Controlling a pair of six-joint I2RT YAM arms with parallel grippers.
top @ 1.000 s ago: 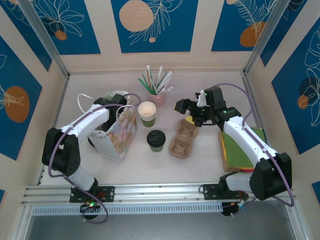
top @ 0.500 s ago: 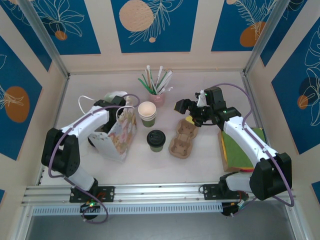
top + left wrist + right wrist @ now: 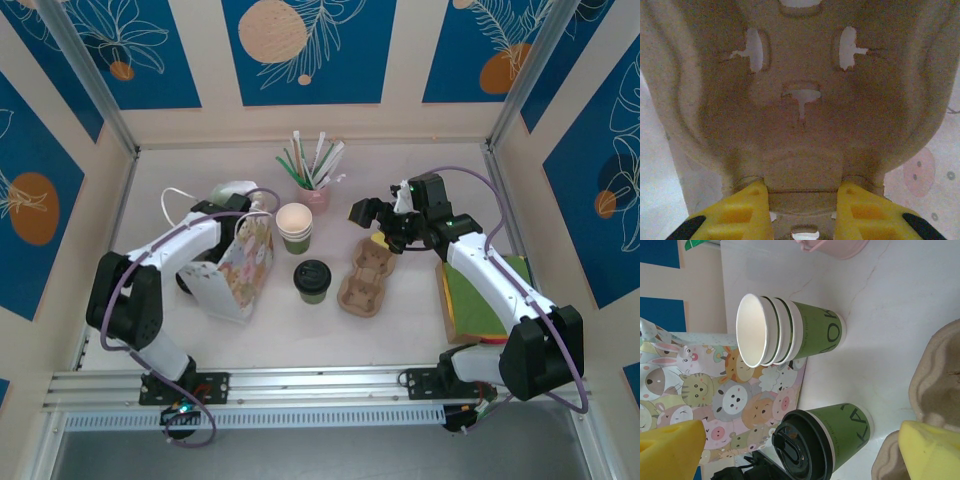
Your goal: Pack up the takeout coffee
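Green paper under a black lid marks the takeout coffee [image 3: 312, 281] in the top external view. It stands upright on the table [image 3: 420, 165], apart from both grippers. The right gripper [image 3: 372, 226] has its fingers spread wide and holds nothing. It hovers over the far end of a pulp carrier [image 3: 365, 277], whose cup wells are empty and which lies just beside the coffee. Beyond the coffee stands a stack of lidless cups [image 3: 295, 226], the top one empty. Farther off, a pink cup [image 3: 317, 195] holds straws [image 3: 310, 160]. The left gripper [image 3: 236, 196] sits at the mouth of an animal-print bag [image 3: 240, 268]. Its finger gap and the bag's contents cannot be told from here.

The left wrist view shows that grip. Two yellow fingers [image 3: 742, 217] stand narrowly apart, pinching the narrow middle of a second pulp tray [image 3: 800, 100] that rises right in front of them. A strip of the bag's print shows past the right-hand finger.

In the right wrist view, yellow fingers [image 3: 670, 450] sit far apart at the lower corners, touching nothing. The coffee is between and ahead of them, its lid on. The nested cups show cream insides beyond it. The bag lies past one finger and the carrier's rim beside the other.
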